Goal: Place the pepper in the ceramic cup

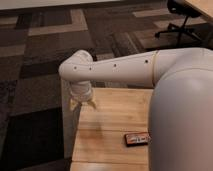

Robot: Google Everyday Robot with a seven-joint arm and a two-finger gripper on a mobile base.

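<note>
The gripper (83,104) hangs over the table's (112,117) far left corner, fingers spread and holding nothing. The body (182,120) hides the table's right side, so neither pepper nor cup shows, only a dark box (137,138).

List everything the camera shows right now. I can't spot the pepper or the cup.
table: one, light wood, lower centre
box: one, dark with red-orange trim, lying flat on the table beside the robot's body
office chair: one, black, on the carpet at top right
second tabletop: one corner, light wood, top right edge
carpet: dark brown and beige patches, around the table
pepper, ceramic cup: none in view
body: one, white, right side
arm: one, white, reaching left across the table
pincer: one, yellowish tips, open and empty, pointing down over the table's far left corner
</note>
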